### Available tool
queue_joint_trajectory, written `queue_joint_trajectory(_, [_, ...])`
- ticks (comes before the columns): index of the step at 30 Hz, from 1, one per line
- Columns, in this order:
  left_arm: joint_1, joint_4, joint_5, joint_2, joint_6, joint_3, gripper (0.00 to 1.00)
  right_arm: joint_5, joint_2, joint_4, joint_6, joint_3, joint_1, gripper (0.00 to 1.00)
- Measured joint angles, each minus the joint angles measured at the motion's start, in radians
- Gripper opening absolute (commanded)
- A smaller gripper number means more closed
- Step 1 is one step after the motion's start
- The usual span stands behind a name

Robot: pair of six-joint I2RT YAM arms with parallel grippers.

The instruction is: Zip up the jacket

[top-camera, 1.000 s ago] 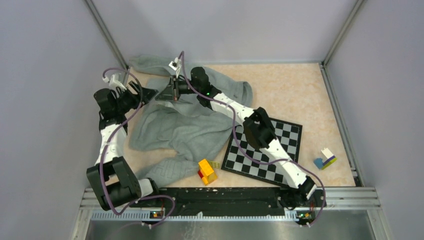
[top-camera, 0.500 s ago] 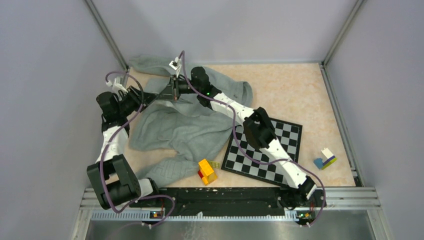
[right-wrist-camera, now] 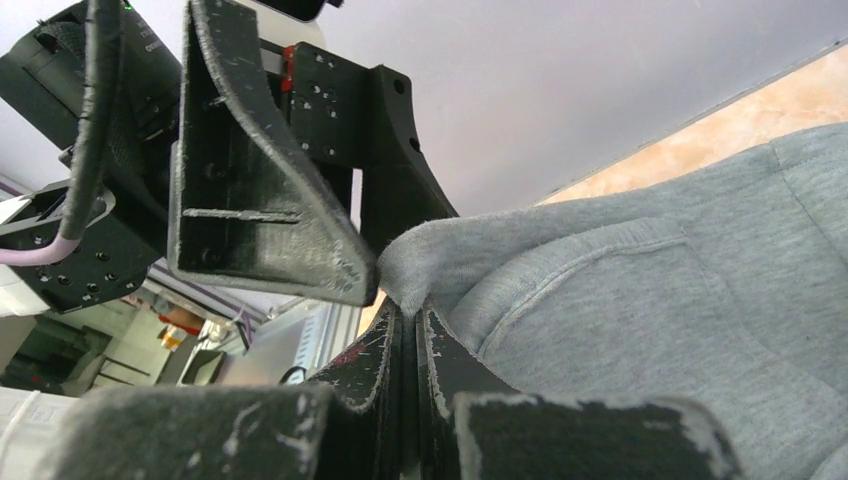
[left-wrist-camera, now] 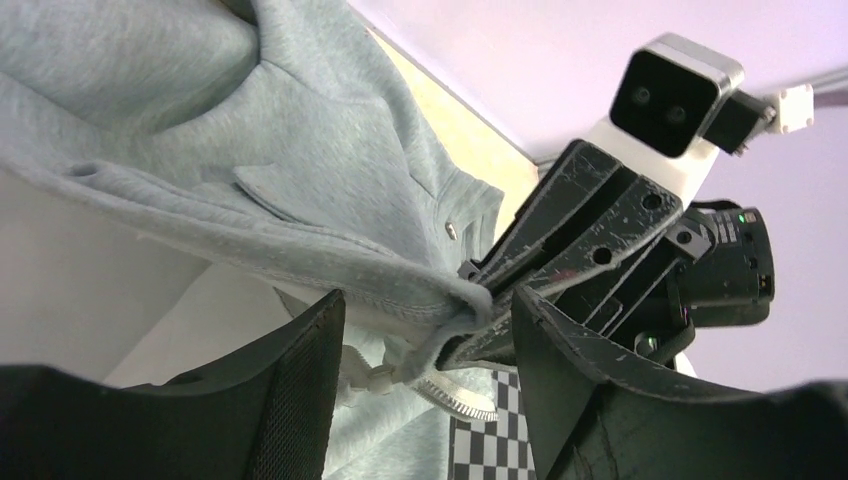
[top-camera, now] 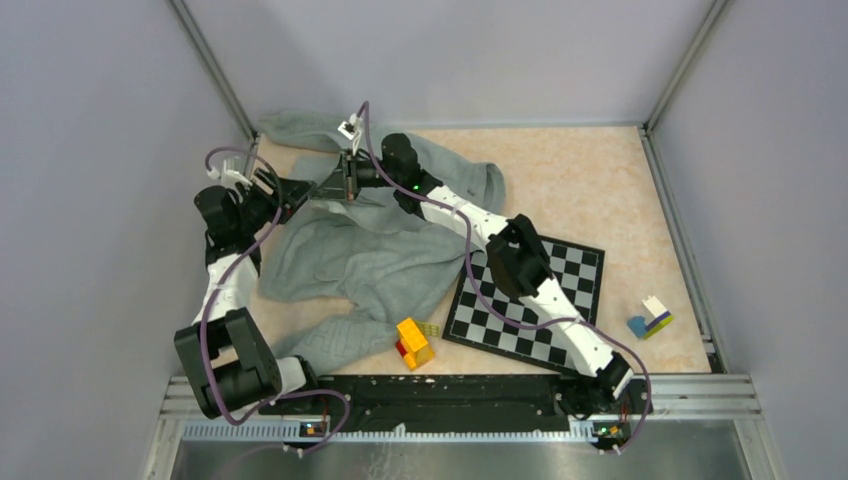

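beige speckled tabletop (top-camera: pixel 590 190), grey walls. one rumpled fleece jacket (top-camera: pixel 360 255) lies left of centre beside one chequered chessboard (top-camera: pixel 575 290). right gripper (right-wrist-camera: pixel 408 320) clenched on a hem fold; left gripper (left-wrist-camera: pixel 428 300) spread wide just beside it. two toy brick stacks (top-camera: pixel 413 342). zip teeth (left-wrist-camera: pixel 455 398) partly hidden.

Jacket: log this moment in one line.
jacket: rumpled on table | right gripper: shut on jacket edge | left gripper: open, at that edge

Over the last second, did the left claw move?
Yes. The left claw has turned slightly, beside the right claw holding the jacket.
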Motion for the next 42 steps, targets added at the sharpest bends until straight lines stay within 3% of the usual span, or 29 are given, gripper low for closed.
queue_joint_trajectory(5, [-0.002, -0.009, -0.068, -0.001, -0.038, -0.005, 0.58, 0.0, 0.0, 0.0, 0.0, 0.0, 0.0, 0.0])
queue_joint_trajectory(12, [-0.026, -0.016, -0.098, -0.001, -0.036, -0.005, 0.63, 0.0, 0.0, -0.017, -0.008, 0.006, 0.0, 0.0])
queue_joint_trajectory(15, [-0.049, -0.016, -0.114, -0.001, -0.03, -0.005, 0.61, 0.0, 0.0, -0.023, -0.019, 0.014, 0.0, 0.0])
queue_joint_trajectory(18, [-0.06, -0.017, -0.135, -0.002, -0.021, -0.005, 0.45, 0.002, 0.0, -0.042, -0.031, 0.018, 0.0, 0.0])
queue_joint_trajectory(23, [-0.078, -0.024, -0.151, -0.008, 0.005, 0.002, 0.07, 0.008, 0.0, -0.085, -0.054, 0.018, 0.004, 0.0])
queue_joint_trajectory(24, [-0.079, -0.029, -0.156, -0.008, 0.016, 0.006, 0.0, 0.009, 0.0, -0.092, -0.06, 0.018, 0.004, 0.04])
queue_joint_trajectory(27, [-0.079, -0.054, -0.163, -0.008, 0.039, 0.021, 0.0, 0.016, 0.0, -0.1, -0.075, 0.018, 0.005, 0.26])
queue_joint_trajectory(29, [-0.08, -0.08, -0.182, -0.008, 0.057, 0.029, 0.0, 0.023, -0.003, -0.115, -0.091, 0.018, 0.007, 0.51])
queue_joint_trajectory(31, [-0.08, -0.124, -0.211, -0.007, 0.071, 0.037, 0.0, 0.037, -0.017, -0.171, -0.111, 0.018, 0.011, 0.69])
queue_joint_trajectory(32, [-0.08, -0.155, -0.228, -0.005, 0.076, 0.048, 0.0, 0.047, -0.028, -0.199, -0.116, 0.017, 0.013, 0.72])
queue_joint_trajectory(36, [-0.081, -0.314, -0.282, 0.002, 0.084, 0.143, 0.0, 0.13, -0.139, -0.354, -0.183, -0.068, 0.019, 0.74])
queue_joint_trajectory(42, [-0.084, -0.408, -0.3, 0.002, 0.084, 0.214, 0.0, 0.28, -0.399, -0.444, -0.282, -0.365, 0.028, 0.7])
